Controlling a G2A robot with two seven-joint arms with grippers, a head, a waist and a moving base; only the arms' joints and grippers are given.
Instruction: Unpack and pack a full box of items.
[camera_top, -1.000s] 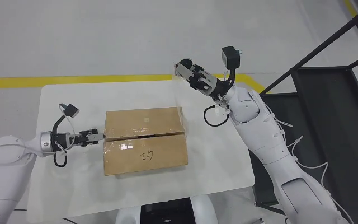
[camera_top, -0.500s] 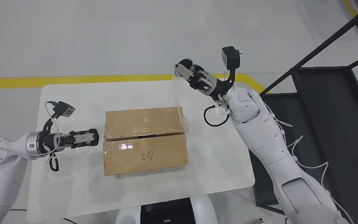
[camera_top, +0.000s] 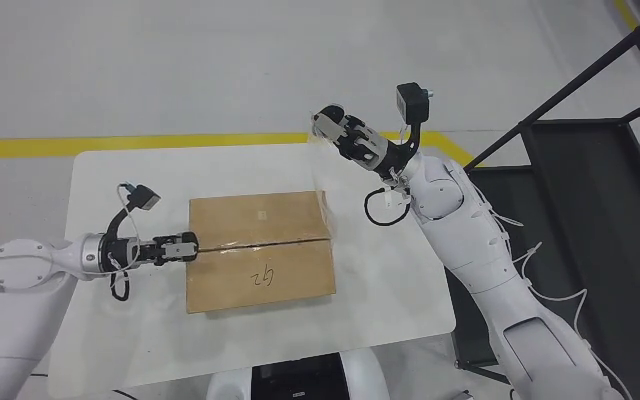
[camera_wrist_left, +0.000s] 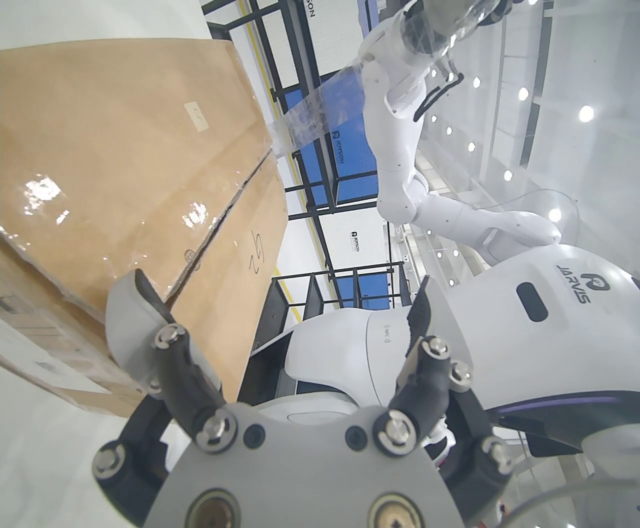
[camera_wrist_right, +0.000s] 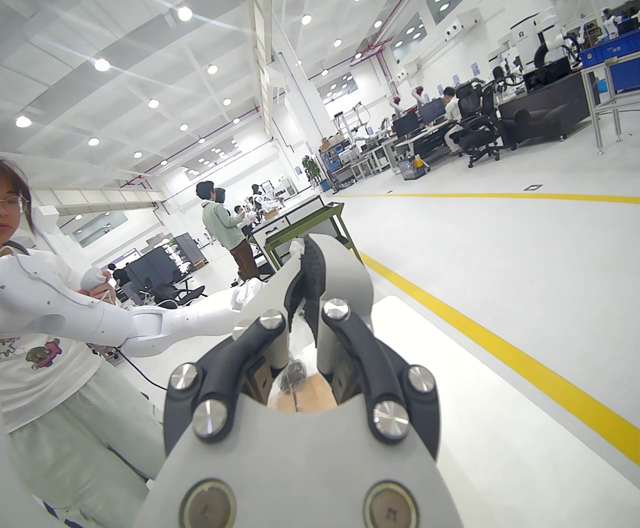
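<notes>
A brown cardboard box (camera_top: 260, 250) lies closed in the middle of the white table, with its two top flaps meeting at a seam under shiny clear tape. My left gripper (camera_top: 186, 245) is open at the box's left end, level with the seam; in the left wrist view one of its fingers (camera_wrist_left: 137, 300) rests against the box (camera_wrist_left: 125, 150) edge. My right gripper (camera_top: 326, 120) is raised beyond the box's far right corner. It is shut on a strip of clear tape (camera_wrist_left: 320, 115) that stretches up from the box's far end.
The white table (camera_top: 120, 330) has bare surface on all sides of the box. A black metal rack (camera_top: 580, 170) stands off the table's right side. A yellow floor line (camera_top: 150, 145) runs behind the table.
My left gripper drew back left away from the box, then came right again to the box's left edge at the seam. The right arm and tape held still.
</notes>
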